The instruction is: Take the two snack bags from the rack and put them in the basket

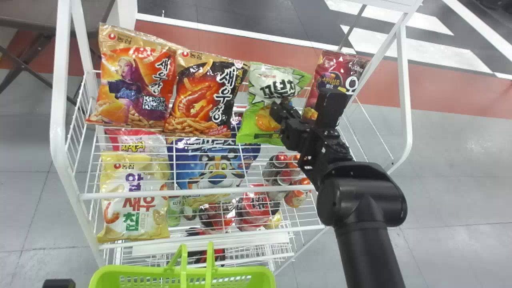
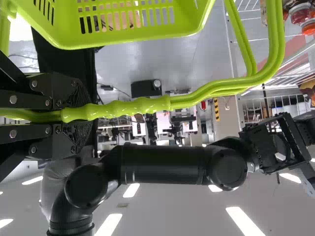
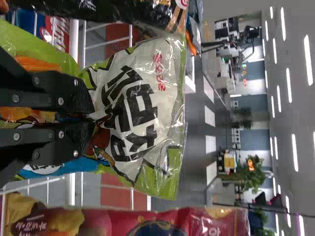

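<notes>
— What is seen in the head view?
— A white wire rack [image 1: 58, 120] is seen on a grey floor [image 1: 460, 180], with a red band [image 1: 224, 46] laid across behind it and white stripes [image 1: 400, 46] farther off. Along the upper level, from left to right, an orange bag [image 1: 136, 80], a black-and-orange bag [image 1: 200, 96], the green snack bag [image 1: 260, 120] and a dark red bag [image 1: 326, 74] are lined up.
— Where is the right gripper [image 1: 281, 106] placed?
— At the green snack bag, high on the rack, its jaws clamped on it.
— And nearer?
— A yellow bag [image 1: 134, 200] and a blue bag [image 1: 216, 168] are held lower on the rack; the basket [image 1: 138, 269] is placed at the near edge, toward the left.
— What is shown by the left wrist view?
— The basket's handle [image 2: 147, 104] is clamped between the jaws of the left gripper [image 2: 78, 113]. Ceiling lights [image 2: 130, 190] are seen in the room.
— And by the right one?
— The green snack bag is pinched, its front creased, between the black-and-orange bag above and the dark red bag below. In the room, green plants [image 3: 251, 174] are seen far off, under rows of lights.
</notes>
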Available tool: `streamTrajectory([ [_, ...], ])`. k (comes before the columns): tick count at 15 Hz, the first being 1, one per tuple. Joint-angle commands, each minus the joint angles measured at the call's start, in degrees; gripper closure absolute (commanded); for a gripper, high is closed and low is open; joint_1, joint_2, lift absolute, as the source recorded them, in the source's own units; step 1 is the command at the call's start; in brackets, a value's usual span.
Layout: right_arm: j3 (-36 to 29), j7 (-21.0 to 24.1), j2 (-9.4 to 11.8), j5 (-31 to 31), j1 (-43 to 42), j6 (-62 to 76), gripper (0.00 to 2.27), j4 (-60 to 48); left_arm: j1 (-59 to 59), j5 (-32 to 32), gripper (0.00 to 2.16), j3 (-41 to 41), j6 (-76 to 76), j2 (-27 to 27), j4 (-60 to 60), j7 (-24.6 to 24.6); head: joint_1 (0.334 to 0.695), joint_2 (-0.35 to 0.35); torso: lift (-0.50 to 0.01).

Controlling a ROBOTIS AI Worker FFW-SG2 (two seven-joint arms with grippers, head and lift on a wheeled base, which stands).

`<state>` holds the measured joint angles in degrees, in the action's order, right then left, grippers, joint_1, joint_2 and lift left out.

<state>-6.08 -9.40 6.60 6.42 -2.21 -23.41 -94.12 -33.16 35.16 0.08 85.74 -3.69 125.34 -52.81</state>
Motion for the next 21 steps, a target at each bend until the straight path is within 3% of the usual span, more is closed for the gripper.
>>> streamTrajectory([
  [1,-0.8,0.3,0.0,0.4,1.2,1.3,2.25,-1.5,-0.2,-0.2,1.77,-0.3,0.0,-0.1,0.3,0.0,0.695,-0.350,-0.011],
  [4,-1.4,0.3,0.0,2.5,3.3,1.1,2.25,-5.5,-0.4,-0.3,1.77,-0.4,0.0,-0.1,0.4,0.0,0.695,-0.350,-0.011],
  [7,-1.6,0.2,0.1,6.0,8.1,-2.0,2.25,-16.4,-0.3,-0.7,1.77,-0.4,0.0,-0.1,0.5,0.0,0.695,-0.350,-0.011],
  [14,-4.9,-0.4,1.4,11.9,19.7,-28.6,2.25,-42.4,1.8,-0.4,1.77,1.9,0.0,-0.1,0.1,-0.3,0.695,-0.350,-0.011],
  [21,-7.9,-2.7,1.7,12.7,29.5,-58.1,2.25,-59.1,2.2,0.2,1.77,2.3,-0.2,0.4,0.4,0.0,0.695,-0.350,-0.011],
])
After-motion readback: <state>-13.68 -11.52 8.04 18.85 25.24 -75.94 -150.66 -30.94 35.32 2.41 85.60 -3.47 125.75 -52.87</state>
